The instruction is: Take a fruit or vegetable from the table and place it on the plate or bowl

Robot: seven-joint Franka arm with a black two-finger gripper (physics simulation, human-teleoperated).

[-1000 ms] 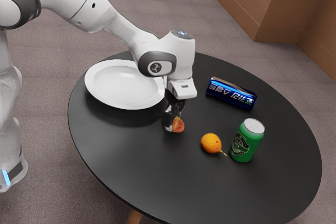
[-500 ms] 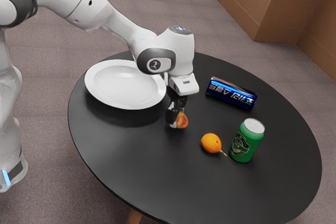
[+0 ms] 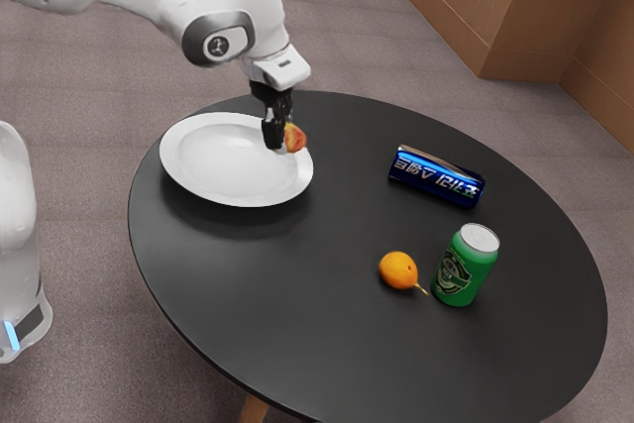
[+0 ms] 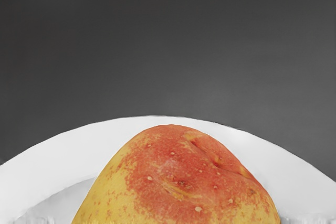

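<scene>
Black jaws clamped on red-yellow fruit (image 3: 294,137), above white plate (image 3: 213,160) edge

Black table (image 3: 297,324) bears plate (image 3: 223,160), blue can (image 3: 436,176), green can (image 3: 465,264), orange fruit (image 3: 398,269).

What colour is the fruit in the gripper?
Yellow with a red blush, the fruit shows best in the wrist view.

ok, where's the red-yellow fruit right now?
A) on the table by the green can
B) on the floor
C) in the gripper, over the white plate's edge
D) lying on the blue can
C: the gripper is shut on the fruit, holding it in the air over the plate rim.
</scene>
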